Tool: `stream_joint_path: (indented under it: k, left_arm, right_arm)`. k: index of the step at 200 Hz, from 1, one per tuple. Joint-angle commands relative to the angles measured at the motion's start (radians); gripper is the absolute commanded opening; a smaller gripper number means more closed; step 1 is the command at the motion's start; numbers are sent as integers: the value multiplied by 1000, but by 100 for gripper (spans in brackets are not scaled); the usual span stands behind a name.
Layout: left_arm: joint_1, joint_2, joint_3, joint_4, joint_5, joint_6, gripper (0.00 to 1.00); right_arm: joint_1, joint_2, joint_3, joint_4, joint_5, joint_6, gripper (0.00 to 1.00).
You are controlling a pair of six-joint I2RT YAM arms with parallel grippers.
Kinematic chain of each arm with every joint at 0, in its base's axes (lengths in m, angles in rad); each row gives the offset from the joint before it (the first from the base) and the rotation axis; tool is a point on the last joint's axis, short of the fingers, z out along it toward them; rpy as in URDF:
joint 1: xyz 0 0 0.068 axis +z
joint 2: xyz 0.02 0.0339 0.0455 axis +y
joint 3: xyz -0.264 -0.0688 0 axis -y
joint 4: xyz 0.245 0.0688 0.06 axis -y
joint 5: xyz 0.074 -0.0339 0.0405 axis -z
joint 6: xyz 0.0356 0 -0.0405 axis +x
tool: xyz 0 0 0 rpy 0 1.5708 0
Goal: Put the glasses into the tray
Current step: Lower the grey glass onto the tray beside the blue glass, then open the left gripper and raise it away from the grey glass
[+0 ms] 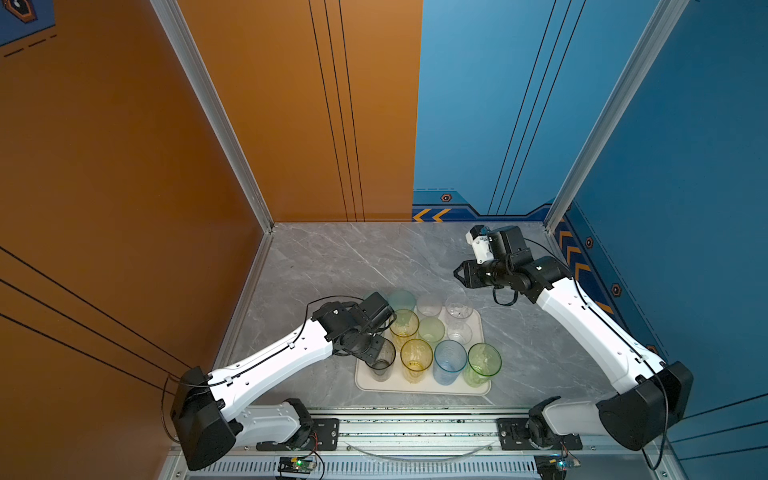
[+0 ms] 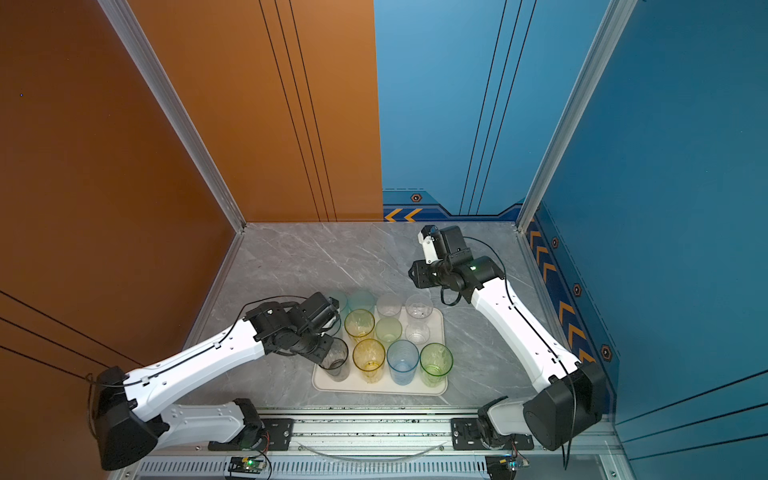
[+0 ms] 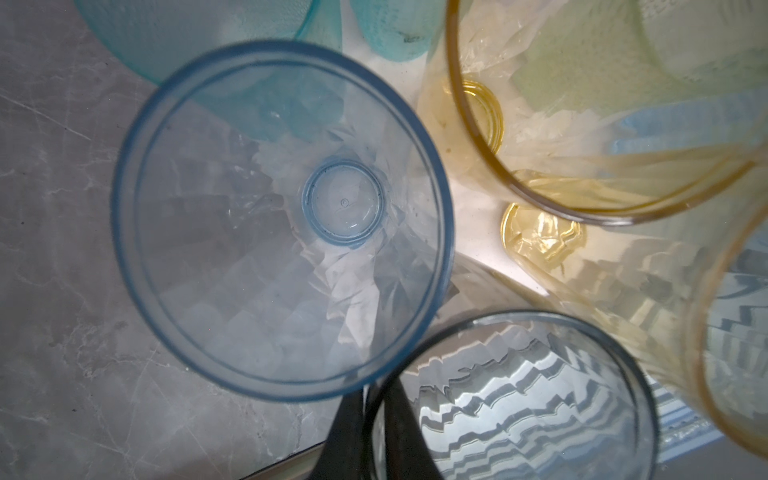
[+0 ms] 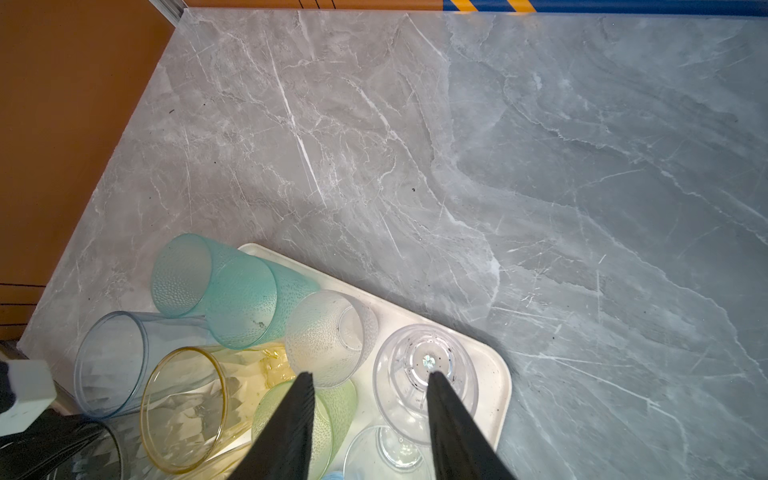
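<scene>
The left gripper point(image 3: 375, 388) reaches down from above. Its two black fingers sit nearly together astride the rim of the grey glass point(image 1: 383, 361), one inside and one outside. Whether they actually pinch it cannot be told. That glass stands upright in the tray point(image 1: 424, 390), in the corner directly beneath the gripper. A rim hold probably suits because yellow glasses point(image 1: 415, 353) crowd just beside it, leaving no room for a side grasp. The right gripper point(image 4: 372, 376) hangs raised, fingers spread and empty, with clear glasses point(image 4: 411, 353) below and ahead of it. It is likely keeping out of the way.
</scene>
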Motion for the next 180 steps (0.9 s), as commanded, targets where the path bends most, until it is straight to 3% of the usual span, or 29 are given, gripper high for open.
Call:
stream_joint_path:
  k: [1, 119, 180]
  left_arm:
    - [6, -31, 11, -32, 22, 2, 14]
    - [10, -108, 46, -54, 24, -4, 15]
    - [33, -111, 87, -12, -49, 26, 15]
  right_arm:
    - [-8, 14, -5, -23, -9, -11, 44]
    - [-9, 11, -7, -22, -12, -13, 44]
    - [-14, 12, -14, -22, -7, -15, 47]
